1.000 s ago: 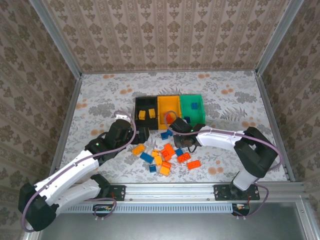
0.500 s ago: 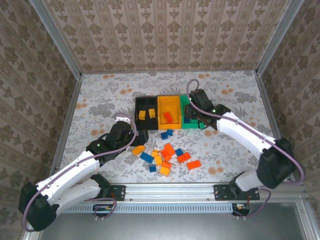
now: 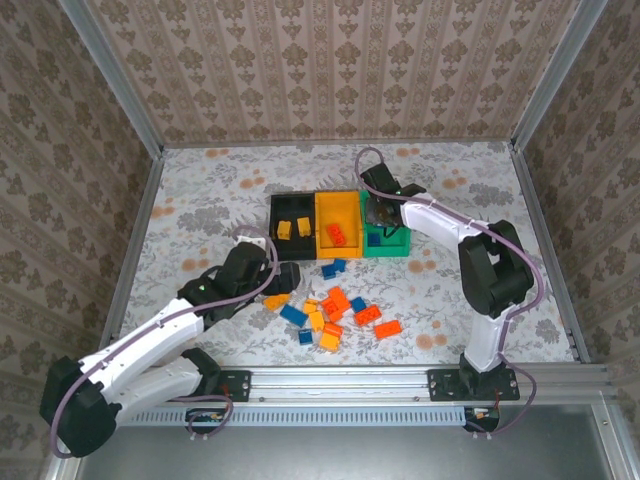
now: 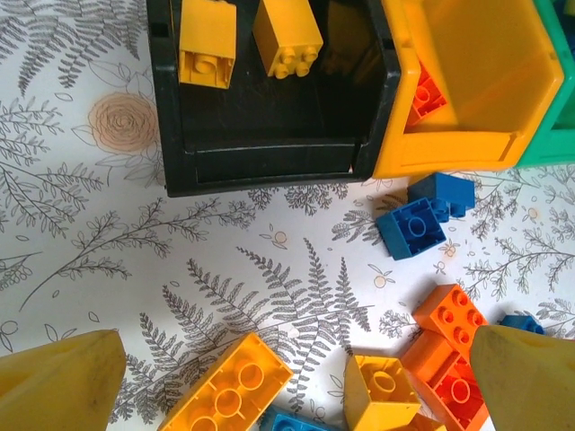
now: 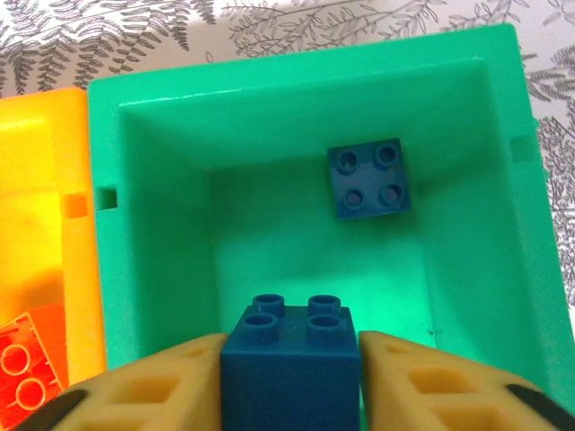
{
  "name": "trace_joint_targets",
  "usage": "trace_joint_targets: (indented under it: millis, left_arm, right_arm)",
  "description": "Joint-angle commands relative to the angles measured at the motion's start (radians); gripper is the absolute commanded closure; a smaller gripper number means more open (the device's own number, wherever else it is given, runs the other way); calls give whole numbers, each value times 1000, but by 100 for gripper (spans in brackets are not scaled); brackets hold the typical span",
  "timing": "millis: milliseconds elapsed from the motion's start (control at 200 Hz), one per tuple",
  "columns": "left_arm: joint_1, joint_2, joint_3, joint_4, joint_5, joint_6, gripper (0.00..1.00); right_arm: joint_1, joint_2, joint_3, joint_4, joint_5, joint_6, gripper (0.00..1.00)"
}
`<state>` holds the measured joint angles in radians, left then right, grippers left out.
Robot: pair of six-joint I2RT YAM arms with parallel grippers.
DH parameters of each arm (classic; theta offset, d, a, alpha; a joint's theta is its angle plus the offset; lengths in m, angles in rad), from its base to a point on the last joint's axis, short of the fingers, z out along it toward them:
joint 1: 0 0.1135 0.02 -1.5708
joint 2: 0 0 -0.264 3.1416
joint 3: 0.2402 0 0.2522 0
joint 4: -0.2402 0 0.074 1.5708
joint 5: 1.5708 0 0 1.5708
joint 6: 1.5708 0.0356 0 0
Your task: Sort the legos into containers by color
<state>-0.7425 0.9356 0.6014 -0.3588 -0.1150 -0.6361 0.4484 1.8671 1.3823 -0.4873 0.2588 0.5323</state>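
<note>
Sitting squeezed between the right fingers (image 5: pixel 153 386) over the green container (image 5: pixel 144 180), a blue lego (image 5: pixel 292 373); left fingers (image 4: pixel 54 382) spread wide

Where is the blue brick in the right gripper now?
In the right wrist view, the blue brick sits in the right gripper, over the near end of the green bin; a second blue brick lies on its floor beyond.

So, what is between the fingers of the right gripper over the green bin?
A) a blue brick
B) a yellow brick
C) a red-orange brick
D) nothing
A: the right wrist view shows a blue brick between the fingers of the right gripper, above the green bin, which holds a loose blue brick.
</note>
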Motion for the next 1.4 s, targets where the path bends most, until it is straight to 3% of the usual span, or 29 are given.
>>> trace_joint_targets:
  millis: [0, 105, 235, 390, 660, 990, 1135, 1395]
  left_arm:
    - [9, 4, -6, 8, 18, 4, 0]
    - [9, 13, -2, 11, 29, 11, 0]
    - [6, 33, 13, -9, 47, 23, 0]
    - [-8, 80, 28, -79, 51, 26, 0]
    - [-114, 212, 50, -110, -30, 67, 3]
    - [-97, 435, 110, -142, -139, 115, 5]
    - [-94, 478, 121, -139, -141, 104, 14]
    - [-77, 483, 93, -139, -120, 88, 38]
  right_arm:
    - [1, -16, 33, -34, 14, 6, 46]
    - [3, -60, 15, -30, -2, 9, 34]
    - [14, -145, -45, -9, -39, 16, 27]
    - [52, -251, -159, 14, -52, 19, 25]
    - [78, -386, -339, 68, -91, 52, 23]
    - [78, -429, -392, 78, -84, 57, 23]
    - [78, -443, -388, 72, -66, 46, 22]
    - [75, -456, -379, 70, -59, 38, 22]
